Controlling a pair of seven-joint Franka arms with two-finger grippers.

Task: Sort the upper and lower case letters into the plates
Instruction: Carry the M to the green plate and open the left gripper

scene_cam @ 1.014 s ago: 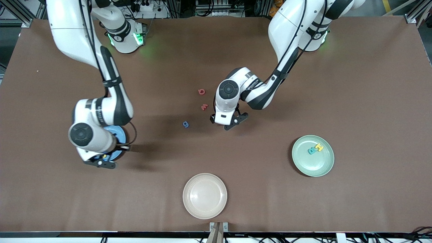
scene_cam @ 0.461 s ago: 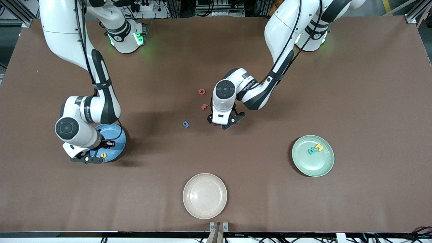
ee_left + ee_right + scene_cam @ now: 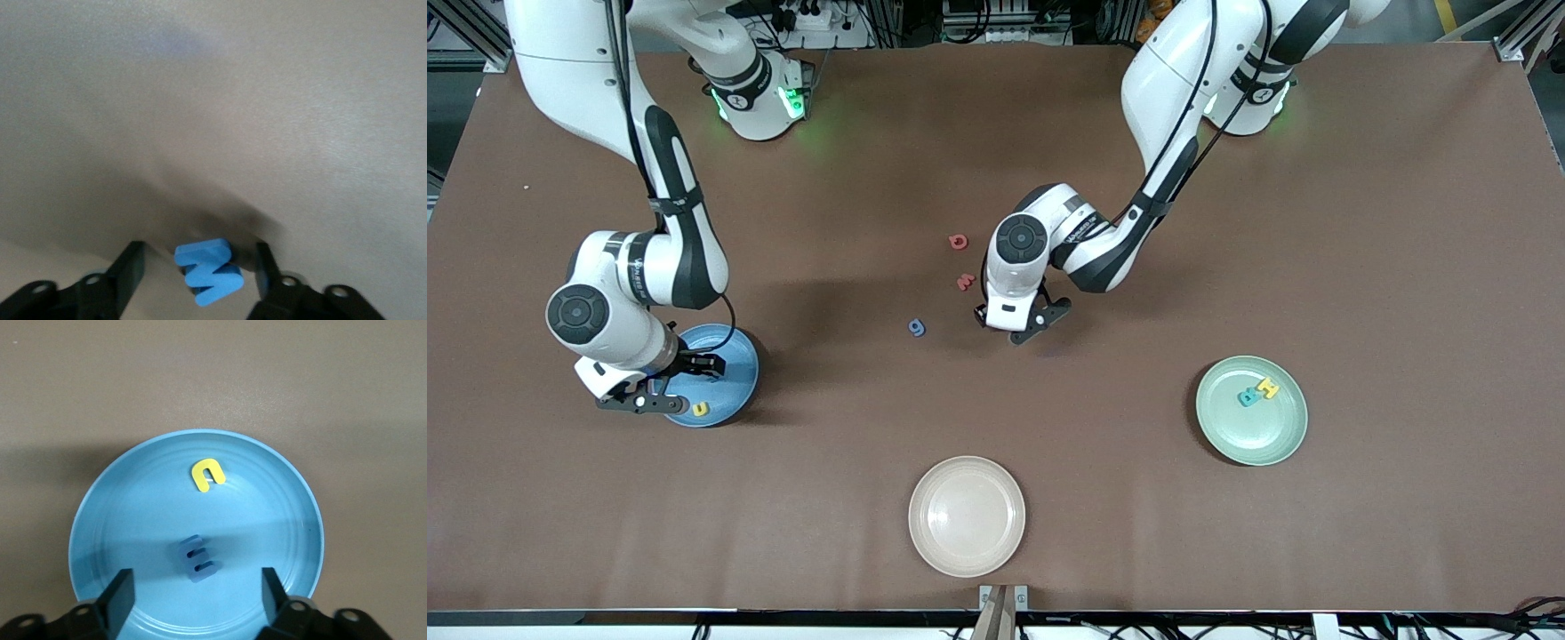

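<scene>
Even overhead light fell on my table (image 3: 1360,222); soft shadows pooled beside both arms. My left wrist view was clear, my right wrist view sharp.

I was working in what looked like a robotics lab, not a home or a shop. The counter (image 3: 1360,222) was one wide slab under a plain brown mat, and two white industrial arms were bolted along its edge, their bases (image 3: 760,102) lit with green status lights. Past that edge I saw aluminium framing (image 3: 480,36), a power strip (image 3: 809,18) and bundles of black cable (image 3: 1529,613). A small metal camera bracket (image 3: 1003,597) sat on the edge nearest the front camera. The floor past one corner was grey with a yellow line (image 3: 1445,13) painted on it, as marked work areas have.
</scene>
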